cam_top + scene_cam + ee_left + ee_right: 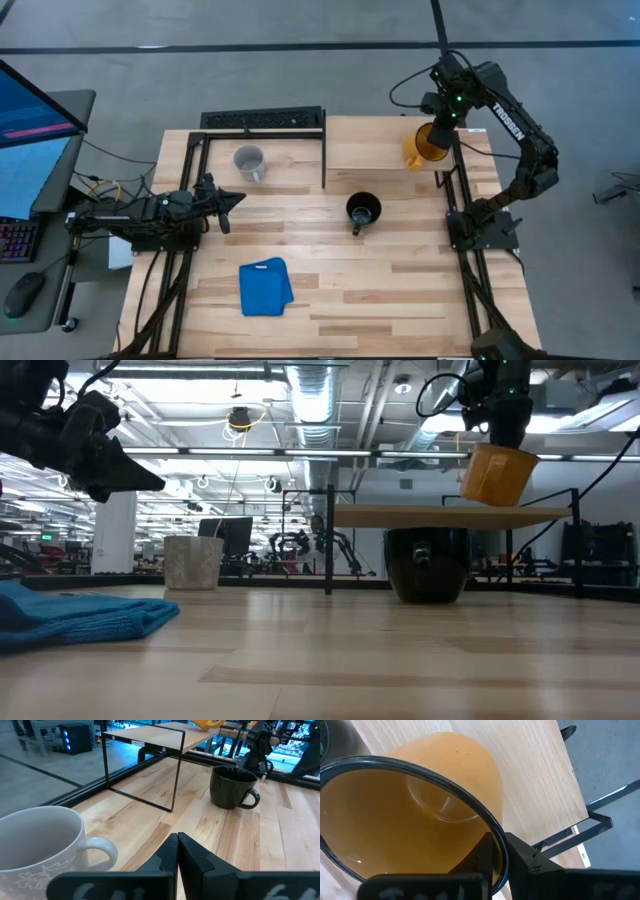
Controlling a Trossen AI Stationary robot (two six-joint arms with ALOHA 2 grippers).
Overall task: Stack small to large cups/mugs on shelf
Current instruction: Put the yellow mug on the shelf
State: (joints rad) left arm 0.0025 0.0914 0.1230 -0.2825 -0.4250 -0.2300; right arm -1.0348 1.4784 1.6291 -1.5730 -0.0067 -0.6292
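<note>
My right gripper holds the yellow mug over the right end of the shelf, a light-wood board on a black frame. The black mug stands upright on its base on the table, just in front of the shelf. Left of the shelf, the pale grey-white mug also stands on its base. My left gripper is shut and hovers over the table's left part, near the grey-white mug and touching nothing. My right gripper pinches the yellow mug's wall at the dark rim, one finger inside the mug and one outside. The fingers come from above, pointing down. The mug hangs tilted below them, its base just over the shelf board. Whether the base touches the board, I cannot tell.
A folded blue cloth lies on the near left part of the table. Black frame rails run along the table's left and right sides. The board's left part is bare. A monitor and keyboard stand beyond the table's left edge.
</note>
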